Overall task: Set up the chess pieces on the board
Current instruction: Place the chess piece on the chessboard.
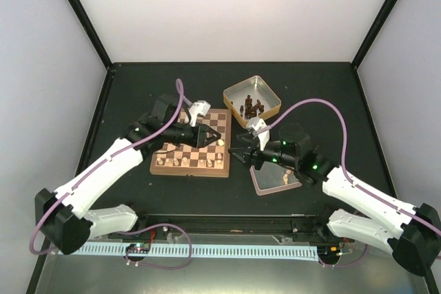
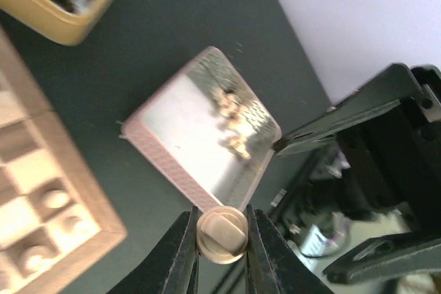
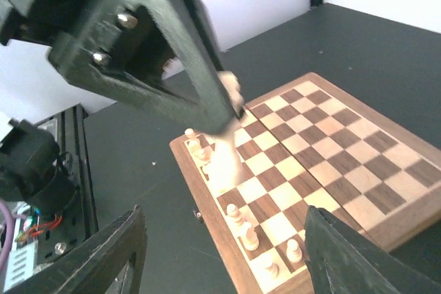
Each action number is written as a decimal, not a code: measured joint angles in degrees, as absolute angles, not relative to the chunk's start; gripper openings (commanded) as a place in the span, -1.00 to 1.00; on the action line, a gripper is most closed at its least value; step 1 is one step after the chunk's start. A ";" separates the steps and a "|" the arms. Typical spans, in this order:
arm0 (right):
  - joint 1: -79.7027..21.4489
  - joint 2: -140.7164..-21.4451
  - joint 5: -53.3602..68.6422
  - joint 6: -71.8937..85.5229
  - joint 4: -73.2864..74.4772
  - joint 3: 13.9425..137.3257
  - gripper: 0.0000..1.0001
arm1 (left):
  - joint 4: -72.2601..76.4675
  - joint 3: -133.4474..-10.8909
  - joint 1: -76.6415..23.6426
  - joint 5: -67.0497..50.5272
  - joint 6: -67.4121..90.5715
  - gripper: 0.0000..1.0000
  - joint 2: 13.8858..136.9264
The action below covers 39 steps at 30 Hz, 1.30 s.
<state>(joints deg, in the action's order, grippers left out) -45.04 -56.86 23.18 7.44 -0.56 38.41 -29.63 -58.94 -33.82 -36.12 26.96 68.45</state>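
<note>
Cream chess piece [image 2: 221, 233] hangs upright, clamped between left fingers [image 2: 176, 261]; right fingers [image 3: 344, 253] apart.

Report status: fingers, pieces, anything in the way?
Left fingers shut on a cream piece over the board. Right fingers open, empty, close beside it. Several pieces stand along the near row; more in the flat tin.
</note>
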 measured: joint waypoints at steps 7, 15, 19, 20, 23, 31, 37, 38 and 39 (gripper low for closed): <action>-45.04 -54.46 15.44 15.90 -3.05 33.93 0.28 | -32.88 -54.19 -34.52 -17.17 25.28 -0.94 59.29; -45.04 -55.51 7.51 24.47 -5.19 32.64 0.28 | -34.70 -44.88 -39.92 -2.20 25.28 -0.94 58.72; -45.04 -56.16 6.00 26.30 -5.28 32.53 0.28 | -33.80 -42.24 -42.46 2.50 25.17 -0.94 59.27; -45.04 -56.27 5.67 26.74 -5.30 32.47 0.28 | -33.41 -41.78 -42.87 3.20 25.06 -0.94 59.46; -45.04 -56.31 4.82 27.57 -5.37 32.23 0.28 | -31.68 -40.42 -43.62 5.06 24.93 -0.94 60.45; -45.04 -56.42 3.44 28.69 -5.63 31.99 0.28 | -27.05 -35.11 -44.12 8.23 24.93 -0.92 60.99; -45.04 -57.32 3.11 28.91 -5.72 31.99 0.29 | -23.24 -31.79 -44.14 9.30 25.28 -0.91 60.99; -45.04 -57.34 3.09 28.93 -5.72 31.99 0.29 | -22.68 -31.38 -44.16 9.54 25.28 -0.91 60.99; -45.04 -57.34 3.09 28.95 -5.72 31.99 0.29 | -22.17 -31.00 -44.23 9.82 25.28 -0.91 60.99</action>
<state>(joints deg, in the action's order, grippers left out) -45.04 -57.34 3.09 28.95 -5.72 31.99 -22.17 -31.00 -44.23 9.82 25.28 60.99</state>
